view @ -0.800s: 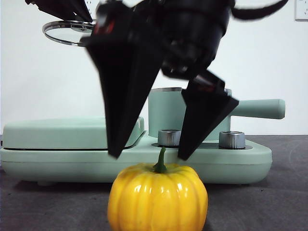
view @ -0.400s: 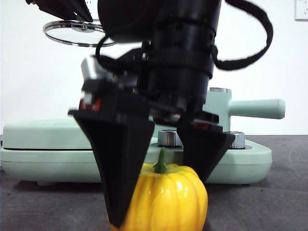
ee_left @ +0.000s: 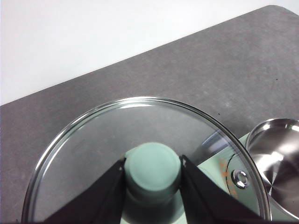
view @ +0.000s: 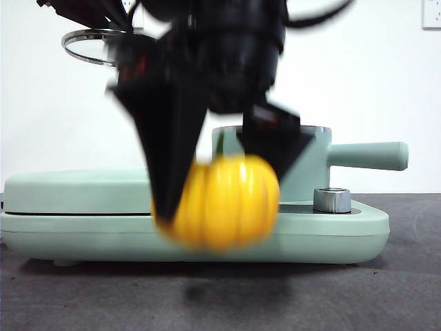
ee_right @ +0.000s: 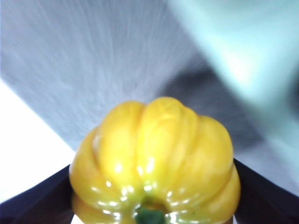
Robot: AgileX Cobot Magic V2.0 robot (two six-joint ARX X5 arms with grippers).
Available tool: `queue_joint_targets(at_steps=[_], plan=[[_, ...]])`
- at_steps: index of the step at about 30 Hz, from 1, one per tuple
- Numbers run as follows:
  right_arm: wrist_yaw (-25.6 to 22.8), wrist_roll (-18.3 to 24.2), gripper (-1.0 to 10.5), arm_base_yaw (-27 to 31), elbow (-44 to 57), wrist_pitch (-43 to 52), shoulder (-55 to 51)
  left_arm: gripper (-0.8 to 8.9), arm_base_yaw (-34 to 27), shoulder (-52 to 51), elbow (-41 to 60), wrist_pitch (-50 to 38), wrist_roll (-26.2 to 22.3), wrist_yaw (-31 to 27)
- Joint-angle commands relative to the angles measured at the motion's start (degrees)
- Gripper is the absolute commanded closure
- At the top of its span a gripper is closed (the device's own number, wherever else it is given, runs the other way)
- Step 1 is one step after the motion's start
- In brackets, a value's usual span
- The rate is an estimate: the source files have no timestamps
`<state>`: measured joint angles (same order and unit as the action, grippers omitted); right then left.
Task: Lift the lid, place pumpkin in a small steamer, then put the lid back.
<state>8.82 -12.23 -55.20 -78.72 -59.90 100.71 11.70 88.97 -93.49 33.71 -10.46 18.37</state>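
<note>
My right gripper (view: 220,179) is shut on the yellow-orange pumpkin (view: 224,200) and holds it in the air, above the table and in front of the appliance; the picture is blurred by motion. In the right wrist view the pumpkin (ee_right: 154,158) fills the space between the two jaws. The small steamer (view: 306,162), a mint-green pot with a long side handle, stands behind it, lidless; its steel inside (ee_left: 278,149) shows in the left wrist view. My left gripper (ee_left: 152,170) is shut on the knob of the glass lid (ee_left: 93,149) and holds it high at the upper left (view: 86,45).
The steamer stands on a wide mint-green appliance base (view: 358,224) with a flat griddle cover (view: 76,189) on its left and a steel knob (view: 331,200). Dark grey table (view: 386,296) lies in front.
My right gripper came down around the pumpkin on the table, shut on it and has lifted it up off the table. The left gripper with the lid has not moved.
</note>
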Motion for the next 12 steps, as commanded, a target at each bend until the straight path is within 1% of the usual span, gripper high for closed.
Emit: queue_joint_targets(at_steps=[1,2,4,5,8,12], plan=[[-0.9,2.5,6.5,3.3,-9.3,-6.6,1.2,7.00,0.2,0.1,-2.0,-1.5,0.4,0.7],[-3.0,2.7,6.5,5.0,-12.9,-9.2,1.4,7.00,0.2,0.1,-2.0,-1.5,0.4,0.7],[-7.1,5.5,6.5,8.7,-21.3,-13.7,2.8,7.00,0.2,0.1,-2.0,-1.5,0.4,0.7],[-8.3,6.6,6.5,10.8,-25.4,-15.1,3.9,7.00,0.2,0.1,-2.0,-1.5,0.4,0.7],[-8.9,8.0,6.5,15.6,-34.9,-18.7,8.2,7.00,0.2,0.1,-2.0,-1.5,0.4,0.7],[-8.8,8.5,6.5,19.7,-43.3,-21.1,14.0,7.00,0.2,0.2,-2.0,-1.5,0.4,0.7]])
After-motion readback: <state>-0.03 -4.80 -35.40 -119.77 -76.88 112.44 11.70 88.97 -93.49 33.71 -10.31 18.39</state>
